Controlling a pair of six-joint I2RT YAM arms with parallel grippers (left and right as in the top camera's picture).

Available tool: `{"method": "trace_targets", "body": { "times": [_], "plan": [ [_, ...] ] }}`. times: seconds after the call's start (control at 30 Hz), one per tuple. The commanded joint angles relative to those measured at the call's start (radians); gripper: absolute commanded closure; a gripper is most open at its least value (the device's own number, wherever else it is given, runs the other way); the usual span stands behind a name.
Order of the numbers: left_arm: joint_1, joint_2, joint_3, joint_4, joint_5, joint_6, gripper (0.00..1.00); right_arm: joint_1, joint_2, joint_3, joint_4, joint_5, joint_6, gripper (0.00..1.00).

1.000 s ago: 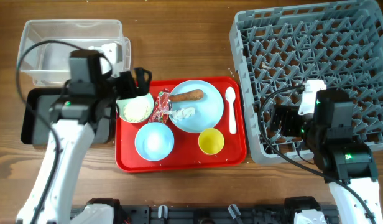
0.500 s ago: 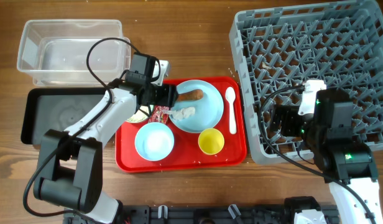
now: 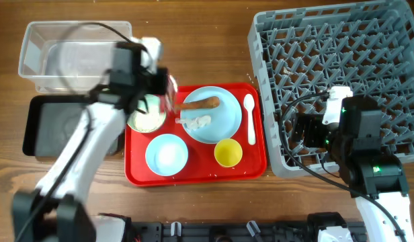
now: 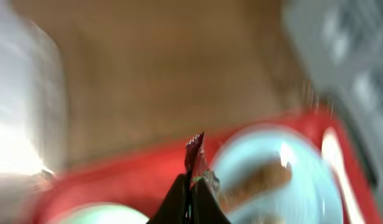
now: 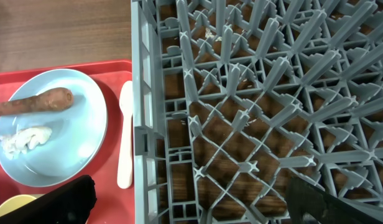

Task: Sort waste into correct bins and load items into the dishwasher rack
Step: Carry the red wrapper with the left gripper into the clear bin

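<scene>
Red wrapper (image 4: 193, 152), pinched in the closed left pincer (image 4: 191, 185), looks light, so release it low inside its bin; right pincer (image 5: 191, 202) gapes open.

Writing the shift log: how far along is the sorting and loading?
Nothing looks finished: the rack holds no dishes, the clear tub looks empty. In hand: the left gripper pinches the red wrapper. Remaining: carrot, plate, blue bowl, green bowl, cup, spoon, all on the red tray.

Plate (image 3: 224, 124) on tray (image 3: 193, 180), rack (image 3: 341, 47) at right
</scene>
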Motion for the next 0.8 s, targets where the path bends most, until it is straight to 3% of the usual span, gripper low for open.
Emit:
{"method": "trace_targets", "body": {
  "times": [0.0, 0.07, 0.27, 0.3, 0.33, 0.4, 0.5, 0.63, 0.77],
  "plan": [
    [0.109, -0.086, 0.032, 0.101, -0.111, 0.005, 0.96, -0.004, 0.0, 0.023, 0.002, -0.008, 0.003, 0.0],
    [0.19, -0.067, 0.032, 0.227, -0.172, 0.005, 0.96, -0.004, 0.0, 0.023, 0.002, -0.008, 0.004, 0.0],
    [0.299, 0.065, 0.032, 0.374, -0.275, 0.005, 0.96, -0.004, 0.0, 0.023, 0.002, -0.008, 0.004, 0.0],
    [0.316, 0.108, 0.032, 0.414, -0.282, 0.005, 0.92, -0.004, 0.0, 0.023, 0.002, -0.008, 0.003, 0.0],
    [0.322, 0.13, 0.032, 0.432, -0.282, 0.005, 0.81, -0.004, 0.0, 0.023, 0.002, -0.008, 0.003, 0.0],
    [0.326, 0.169, 0.032, 0.465, -0.282, 0.005, 0.45, -0.004, 0.0, 0.023, 0.002, -0.008, 0.003, 0.0],
    [0.326, 0.162, 0.032, 0.467, -0.282, 0.005, 0.32, -0.004, 0.0, 0.023, 0.002, -0.008, 0.003, 0.0],
    [0.283, 0.063, 0.032, 0.372, -0.201, 0.005, 0.34, -0.004, 0.0, 0.023, 0.002, -0.008, 0.003, 0.0],
    [0.122, -0.037, 0.032, 0.085, 0.013, 0.004, 0.37, -0.004, 0.0, 0.023, 0.002, -0.008, 0.004, 0.0]
  ]
}}
